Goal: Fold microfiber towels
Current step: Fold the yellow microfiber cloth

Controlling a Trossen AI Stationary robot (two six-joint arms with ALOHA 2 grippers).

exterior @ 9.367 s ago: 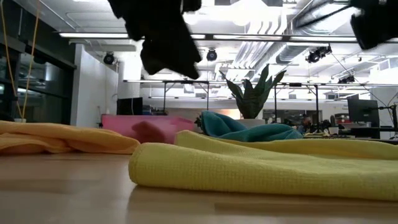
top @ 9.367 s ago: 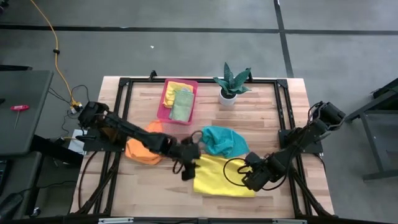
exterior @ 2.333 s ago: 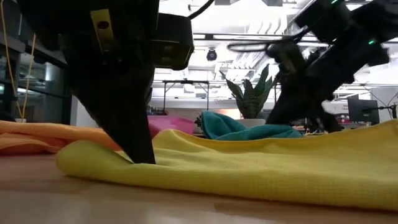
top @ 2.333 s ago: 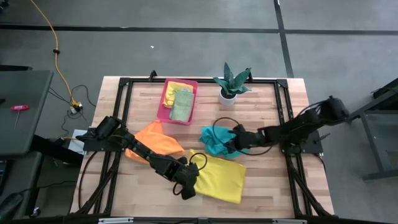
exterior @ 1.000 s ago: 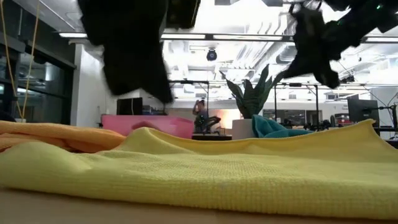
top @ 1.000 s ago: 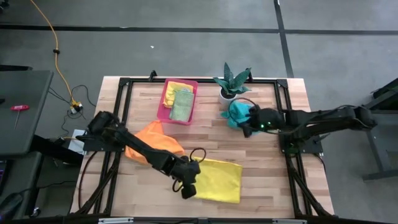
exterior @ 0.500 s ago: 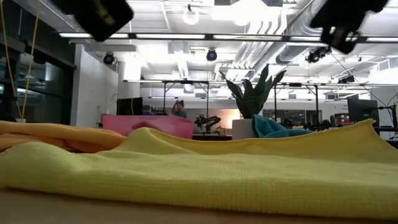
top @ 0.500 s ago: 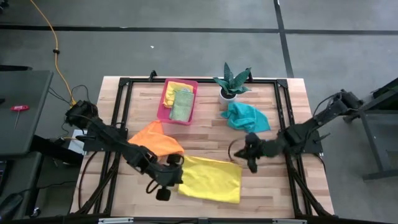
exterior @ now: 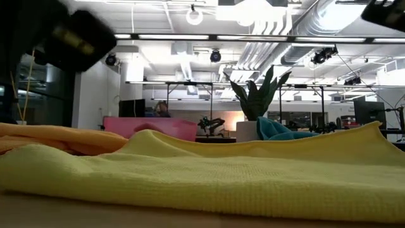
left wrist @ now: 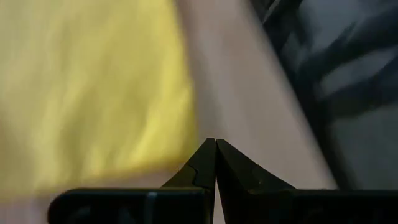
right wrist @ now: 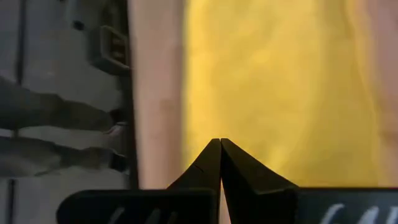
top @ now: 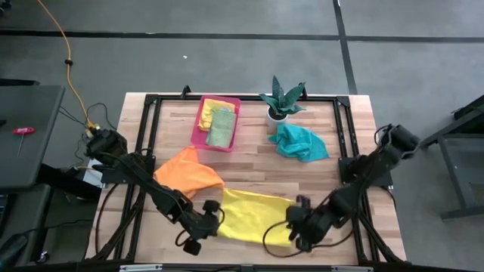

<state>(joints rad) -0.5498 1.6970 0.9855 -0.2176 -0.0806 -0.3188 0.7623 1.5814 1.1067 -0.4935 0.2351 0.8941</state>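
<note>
Robotics lab / open-plan industrial workspace. Wooden table [top: 249,170] in a black metal frame [top: 151,121] on a grey concrete floor [top: 227,60], yellow cable [top: 66,60] trailing across it. Low view: exposed ceiling ducts [exterior: 329,28], strip lights [exterior: 190,37], more black frame rigs [exterior: 190,95] and monitors [exterior: 367,114] further back, a person [exterior: 161,109] in the distance.

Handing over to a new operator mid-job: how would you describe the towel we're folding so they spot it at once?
Start from the pink tray at the table's far edge and come to the near edge. The yellow towel lies flat there between the two end effectors. It is the only yellow cloth outside the tray; the orange towel lies beside it, the teal towel by the plant.
</note>
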